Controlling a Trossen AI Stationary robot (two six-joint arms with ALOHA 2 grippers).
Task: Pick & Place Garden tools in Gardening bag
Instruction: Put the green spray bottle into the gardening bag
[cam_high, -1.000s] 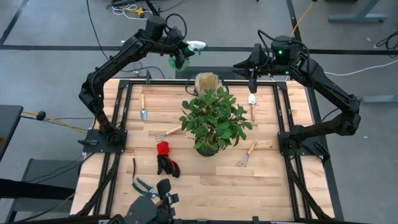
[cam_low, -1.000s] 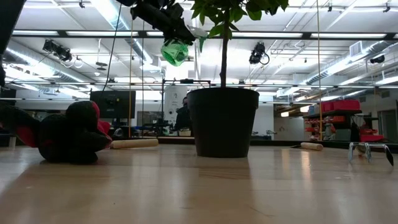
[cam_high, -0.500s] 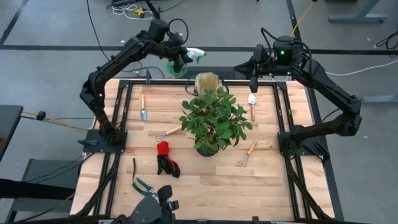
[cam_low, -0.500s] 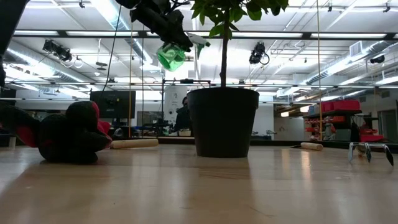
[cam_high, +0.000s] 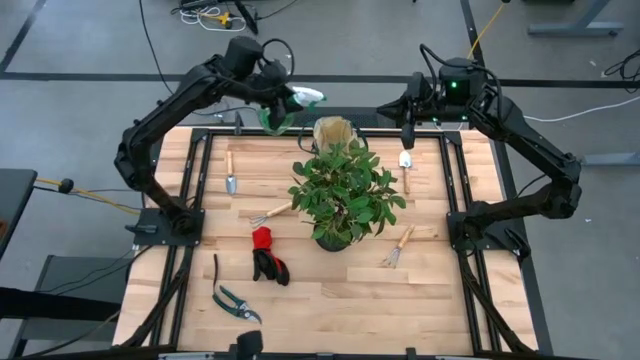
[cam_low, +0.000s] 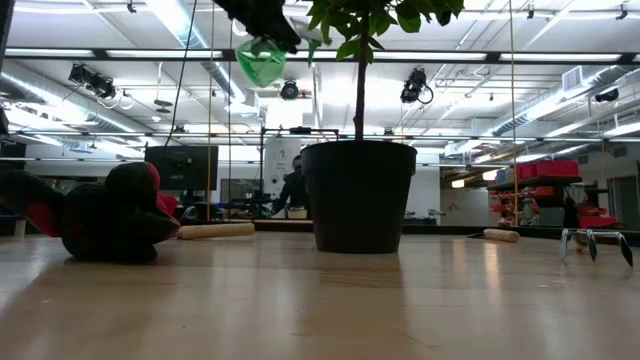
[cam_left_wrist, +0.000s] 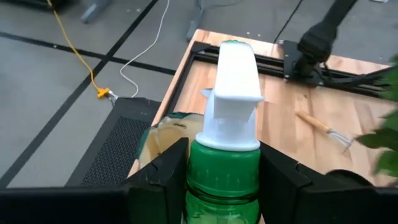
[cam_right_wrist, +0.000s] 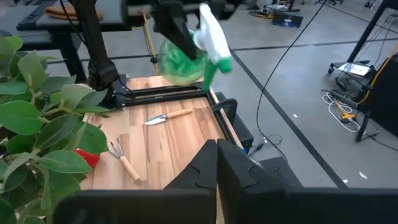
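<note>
- Right gripper (cam_right_wrist: 216, 163): dark fingers pressed together, nothing between them.
- Spray bottle (cam_right_wrist: 186, 53): green body, white nozzle, tilted, held in the air by the left gripper (cam_right_wrist: 171, 28) above the table's edge.
- Table (cam_right_wrist: 168, 140): light wood planks with a black frame.
- Trowel (cam_right_wrist: 168, 116): wooden handle, lying flat on the table.
- Hand rake (cam_right_wrist: 124, 160): wooden handle, near the plant.
- Plant (cam_right_wrist: 43, 134): broad green leaves.
- Glove (cam_right_wrist: 87, 157): red, partly hidden behind the leaves.

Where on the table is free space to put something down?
The table is bare along its near edge, from the pruning shears to the right rail, and right of the hand rake. It is crowded around the potted plant and near the gardening bag.
</note>
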